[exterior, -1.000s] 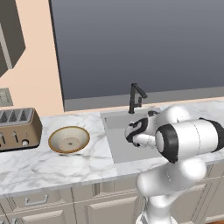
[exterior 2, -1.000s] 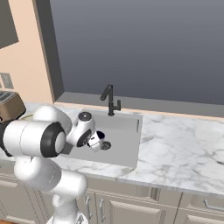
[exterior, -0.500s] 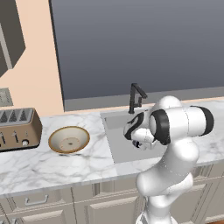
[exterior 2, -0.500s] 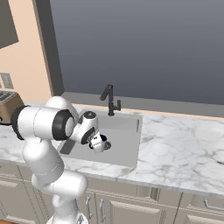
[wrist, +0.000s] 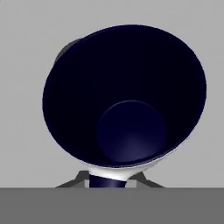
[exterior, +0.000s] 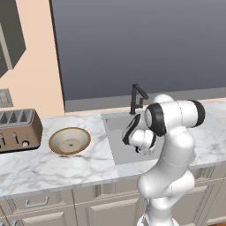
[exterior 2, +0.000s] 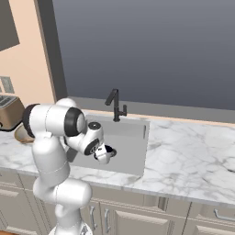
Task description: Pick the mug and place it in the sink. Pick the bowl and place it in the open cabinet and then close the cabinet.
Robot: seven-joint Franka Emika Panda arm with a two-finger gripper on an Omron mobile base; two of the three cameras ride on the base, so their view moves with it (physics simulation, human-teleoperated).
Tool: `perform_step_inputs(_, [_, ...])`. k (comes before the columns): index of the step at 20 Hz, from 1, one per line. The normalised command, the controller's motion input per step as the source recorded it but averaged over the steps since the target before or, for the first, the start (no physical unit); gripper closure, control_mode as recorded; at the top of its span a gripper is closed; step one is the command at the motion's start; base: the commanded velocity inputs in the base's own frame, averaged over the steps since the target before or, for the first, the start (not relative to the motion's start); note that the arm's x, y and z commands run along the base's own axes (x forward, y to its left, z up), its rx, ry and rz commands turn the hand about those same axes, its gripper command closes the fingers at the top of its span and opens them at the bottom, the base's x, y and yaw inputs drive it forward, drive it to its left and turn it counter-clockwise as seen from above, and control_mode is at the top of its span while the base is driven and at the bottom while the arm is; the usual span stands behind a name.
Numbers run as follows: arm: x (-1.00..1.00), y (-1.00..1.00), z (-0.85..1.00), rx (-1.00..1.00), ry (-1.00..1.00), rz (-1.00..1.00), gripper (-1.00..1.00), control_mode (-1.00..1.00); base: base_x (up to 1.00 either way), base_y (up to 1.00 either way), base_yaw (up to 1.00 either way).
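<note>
Small light-grey mug with dark navy interior [wrist: 124, 100] pinched at handle by fingers [wrist: 105, 180], held over rectangular grey sink basin [exterior 2: 124, 147], near basin's front edge; bare basin floor around mug on all sides in hand view. Thin black faucet [exterior: 137, 98] at basin's back edge, apart from gripper [exterior 2: 104, 153]. Wide tan bowl with brown rim [exterior: 69, 141] on white marble worktop [exterior: 53, 165], between basin's left edge and brown toaster [exterior: 17, 129], touching neither. Worktop right of basin open.

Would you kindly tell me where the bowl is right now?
In the left base view, the bowl sits on the marble counter, between the toaster and the sink.
</note>
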Motion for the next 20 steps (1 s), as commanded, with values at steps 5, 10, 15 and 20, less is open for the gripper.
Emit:
perform_step_inputs(5, [0.16,0.0,-0.3,-0.12,-0.23,0.0,1.0,-1.0,0.0,0.0,0.0])
perform_step_inputs(10, [0.19,0.0,-0.23,-0.03,-0.07,-0.01,1.0,-1.0,0.0,0.0,0.0])
perform_step_inputs(15, [0.36,-0.03,-0.02,0.03,0.09,-0.03,1.0,-1.0,0.0,0.0,0.0])
perform_step_inputs(20, [0.25,-0.12,0.0,0.09,0.18,-0.04,-1.0,-1.0,0.0,0.0,0.0])
